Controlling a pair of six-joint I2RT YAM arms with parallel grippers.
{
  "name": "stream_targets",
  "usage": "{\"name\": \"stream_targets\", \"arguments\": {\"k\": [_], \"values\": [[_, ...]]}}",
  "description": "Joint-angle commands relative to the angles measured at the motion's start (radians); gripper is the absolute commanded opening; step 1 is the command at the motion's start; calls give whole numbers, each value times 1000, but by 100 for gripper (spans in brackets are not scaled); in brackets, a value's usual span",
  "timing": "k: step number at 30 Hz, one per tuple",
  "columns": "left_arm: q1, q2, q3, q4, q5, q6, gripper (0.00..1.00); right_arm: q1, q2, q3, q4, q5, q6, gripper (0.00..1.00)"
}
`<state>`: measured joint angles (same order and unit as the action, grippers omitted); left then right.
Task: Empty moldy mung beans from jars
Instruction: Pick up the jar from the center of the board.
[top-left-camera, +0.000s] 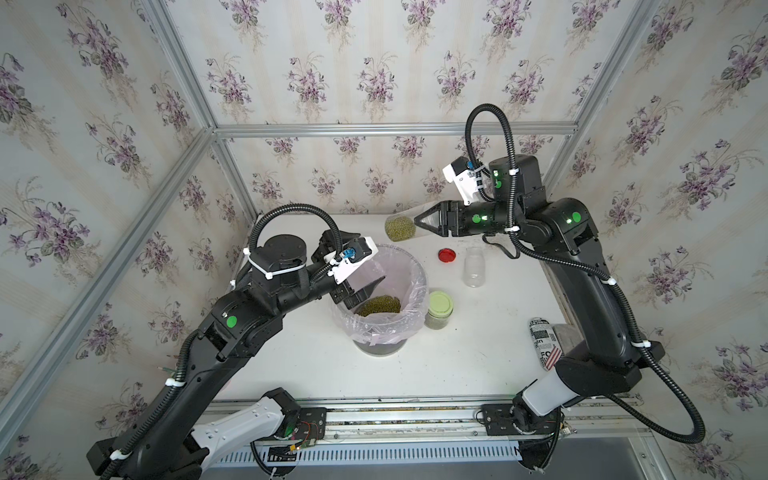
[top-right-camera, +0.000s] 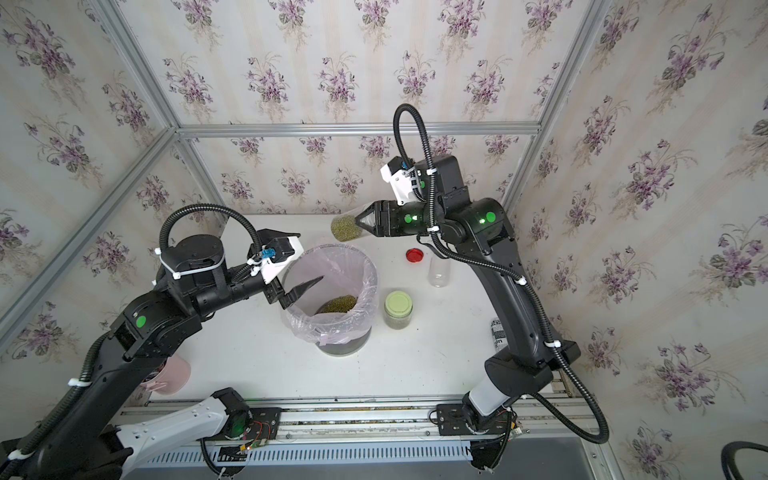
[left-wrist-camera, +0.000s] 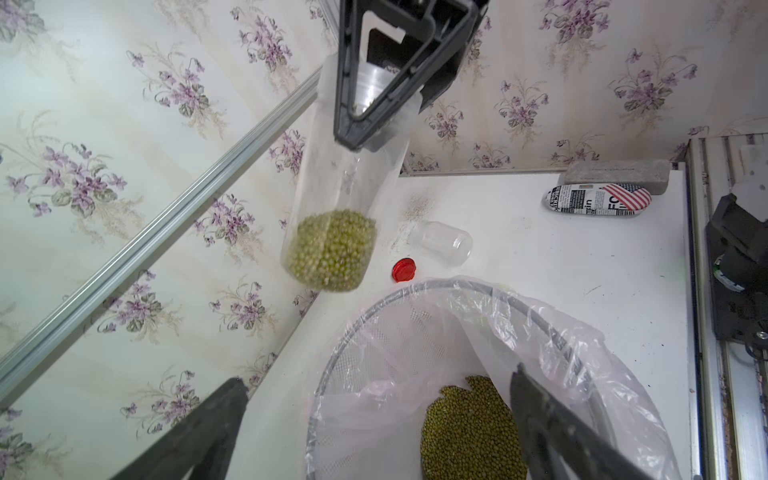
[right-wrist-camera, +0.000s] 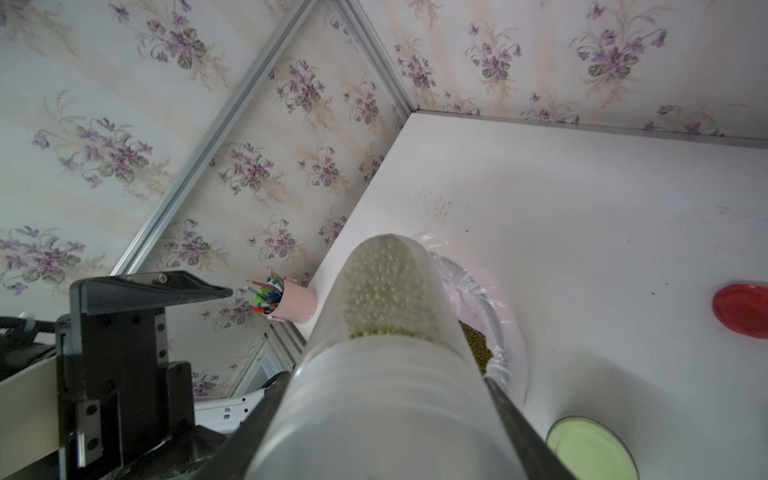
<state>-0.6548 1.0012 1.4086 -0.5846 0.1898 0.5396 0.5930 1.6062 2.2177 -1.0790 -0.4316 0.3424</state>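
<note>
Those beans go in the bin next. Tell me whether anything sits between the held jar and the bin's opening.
Nothing visible between the jar in the right gripper and the far rim of the bin. But the open left gripper reaches over the opening from the left, one finger above the mung beans already inside.

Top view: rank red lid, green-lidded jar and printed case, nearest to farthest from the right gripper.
1. Red lid, close by the right gripper, to its right.
2. Green-lidded jar, beside the bin.
3. Printed case, far right side.
</note>
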Motion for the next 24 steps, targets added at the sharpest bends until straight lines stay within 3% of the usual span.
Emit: {"name": "stream_targets", "arguments": {"k": [1,7,24], "values": [[0,13,-5,50,71,96,99,19,10,18,-19,22,16,51],[0,27,-12,63,-64,108,100,42,6,25,-62,-4,21,51],[-6,31,-69,109,-18,99,100,110,17,29,-115,4,33,49]]}}
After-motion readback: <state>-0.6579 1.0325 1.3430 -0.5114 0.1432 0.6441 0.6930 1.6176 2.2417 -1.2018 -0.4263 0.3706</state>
